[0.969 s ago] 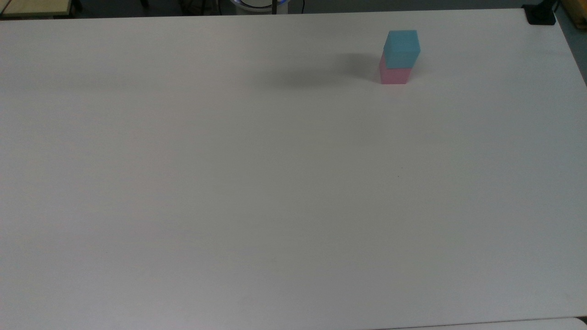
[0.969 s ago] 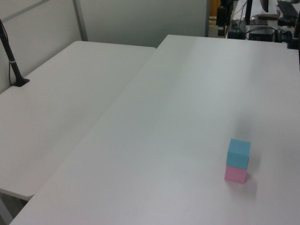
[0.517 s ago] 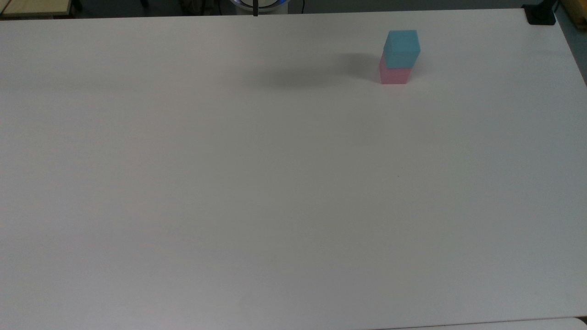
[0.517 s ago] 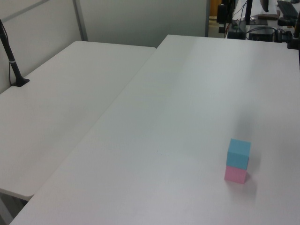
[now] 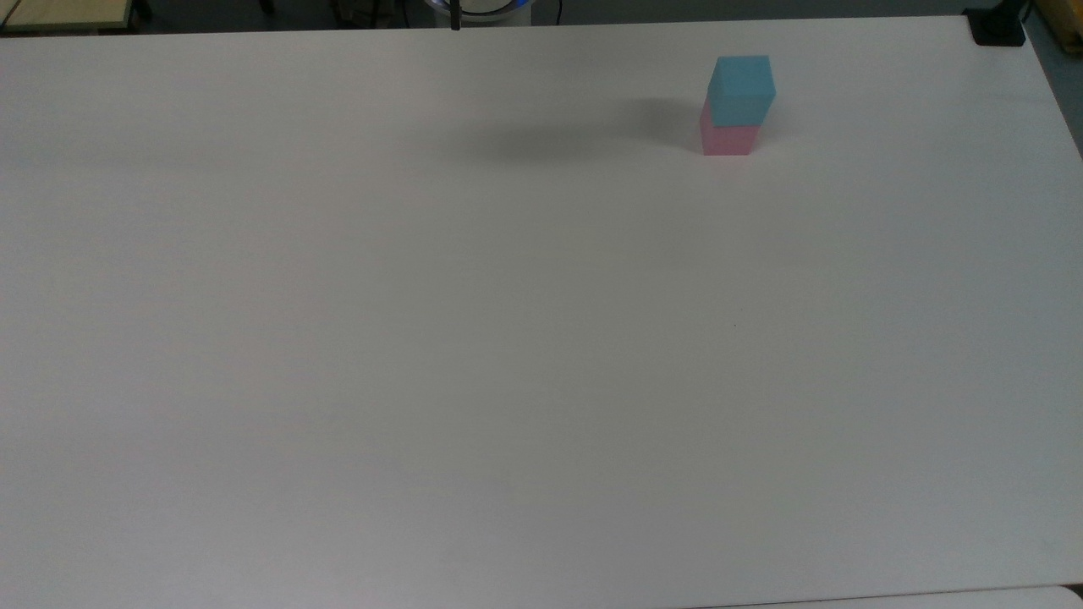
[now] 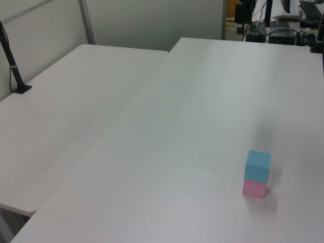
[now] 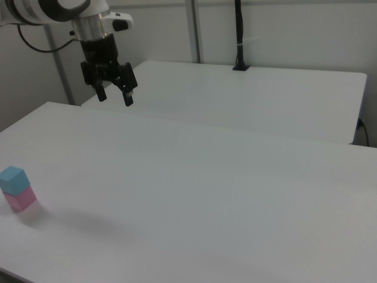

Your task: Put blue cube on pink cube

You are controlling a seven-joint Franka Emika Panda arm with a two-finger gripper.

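Right view, left to right: blue cube (image 7: 13, 178) sits on pink cube (image 7: 19, 199) at the far left of the white table (image 7: 206, 194), near the front edge. Gripper (image 7: 113, 94) hangs high above the table farther right and toward the back, well apart from the stack, fingers spread wide w/ nothing between them. Second white table (image 7: 265, 100) behind, w/ a black pole (image 7: 238, 35) clamped at its far edge.

Left view, left to right: side table (image 6: 61, 121) w/ black pole (image 6: 11, 61) at the left, main table (image 6: 202, 126) right of it, stack low on the left view's right: blue cube (image 6: 257, 164) squarely on pink cube (image 6: 254, 188), edges approx. flush, faint shadow beside it.

Top view: bare table (image 5: 423, 338) most of the way across; soft shadow at top middle; stack near the top on the top view's right, blue cube (image 5: 742, 89) covering most of pink cube (image 5: 726, 139). Blue one looks turned a touch vs. the pink, but seated flat.

Step in hand, as I judge it: stacking is done, arm is clear of the cubes, so this is the retreat/end phase. Next move calls for nothing on the cubes; if the arm travels at all, it should stay high and away from the stack so it doesn't knock it. Main risk: a light cube tipping if bumped.
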